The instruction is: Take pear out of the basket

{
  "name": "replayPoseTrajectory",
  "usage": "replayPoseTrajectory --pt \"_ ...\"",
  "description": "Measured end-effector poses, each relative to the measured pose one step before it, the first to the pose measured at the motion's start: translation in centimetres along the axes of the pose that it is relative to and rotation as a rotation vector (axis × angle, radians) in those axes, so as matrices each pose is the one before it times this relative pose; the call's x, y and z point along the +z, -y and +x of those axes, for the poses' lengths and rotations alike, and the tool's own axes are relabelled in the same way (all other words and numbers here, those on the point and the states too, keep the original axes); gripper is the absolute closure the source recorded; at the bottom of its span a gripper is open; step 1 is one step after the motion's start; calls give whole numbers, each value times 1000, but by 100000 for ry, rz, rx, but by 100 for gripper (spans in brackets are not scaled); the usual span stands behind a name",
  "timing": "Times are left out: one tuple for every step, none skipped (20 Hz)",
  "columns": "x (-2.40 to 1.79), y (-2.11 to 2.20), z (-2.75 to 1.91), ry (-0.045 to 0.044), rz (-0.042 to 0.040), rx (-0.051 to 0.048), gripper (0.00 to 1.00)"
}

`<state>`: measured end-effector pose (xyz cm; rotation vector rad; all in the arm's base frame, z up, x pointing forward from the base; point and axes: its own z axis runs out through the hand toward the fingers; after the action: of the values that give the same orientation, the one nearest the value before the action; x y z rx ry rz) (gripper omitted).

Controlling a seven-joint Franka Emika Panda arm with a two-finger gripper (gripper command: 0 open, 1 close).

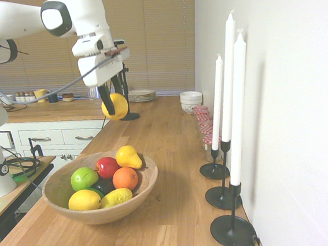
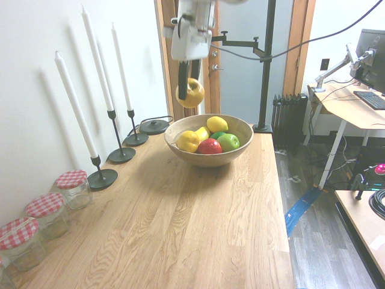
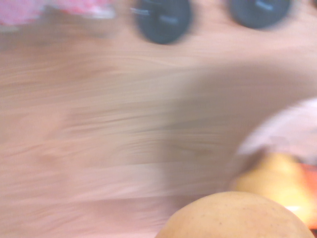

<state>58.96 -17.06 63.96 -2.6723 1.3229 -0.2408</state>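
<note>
Gripped between the widely spaced fingers (image 1: 113, 97), the pear (image 1: 116, 106) hangs clear of the basket (image 1: 138, 210) above the wooden surface (image 1: 172, 151), its removal evidently done, with only lowering and release apparently left, perhaps away from the surface's edges.

kitchen | wooden counter (image 1: 171, 135) | white drawers (image 1: 40, 138) | stacked plates (image 1: 142, 95) | fruit bowl (image 1: 101, 209)

Pear (image 1: 117, 106) btwn fingers (image 1: 106, 99), 3 candles (image 1: 231, 102) nr wall (image 1: 293, 110).
</note>
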Motion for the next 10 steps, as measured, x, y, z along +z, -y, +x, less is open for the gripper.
replayPoseTrajectory --pt "-583 1425 -2173 -491 -55 -2690 100" --pt "-368 1391 -2153 -337 -55 -2434 100" --pt "-38 1252 -1990 -530 -175 -2104 100" --pt "197 1043 -1709 -729 -372 -1605 100" --pt "711 789 -1438 -484 -812 -974 100" --pt "1134 595 -1204 -303 -1117 -680 100" --pt "1469 328 -849 403 -1187 -287 100" --pt "1820 100 -552 540 -1332 17 100" --pt "1963 -106 -272 635 -1334 400 100" --pt "1812 -187 -116 704 -1168 540 100"
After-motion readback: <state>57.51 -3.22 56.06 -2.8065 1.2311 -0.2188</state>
